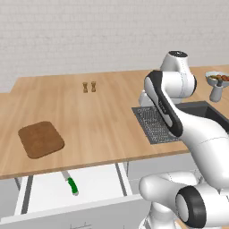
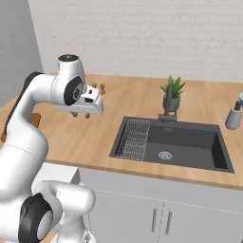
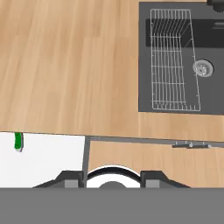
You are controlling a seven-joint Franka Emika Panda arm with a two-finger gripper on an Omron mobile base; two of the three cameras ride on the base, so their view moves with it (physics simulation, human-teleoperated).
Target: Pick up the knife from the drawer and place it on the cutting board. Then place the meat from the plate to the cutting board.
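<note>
Pretty flat, even, bright lighting all round, no glare. Soft shadows under the counter (image 1: 89,112) lip. Rendering's a bit soft and low-res, no edge distortion.

The sink (image 2: 180,147) was the landmark, sunk into the table (image 1: 103,120). A wire rack (image 2: 133,139) sat in the sink's left part, and a potted plant (image 2: 172,97) stood behind the sink. Well left of the sink lay the cutting board (image 1: 41,139) on the table, with two small shakers (image 1: 89,86) farther back (between board and sink). Below the table edge, left of the sink, the drawer (image 1: 49,188) stood pulled out with the knife (image 1: 70,183) lying in it. A bowl (image 1: 218,82) stood beyond the sink.
</note>
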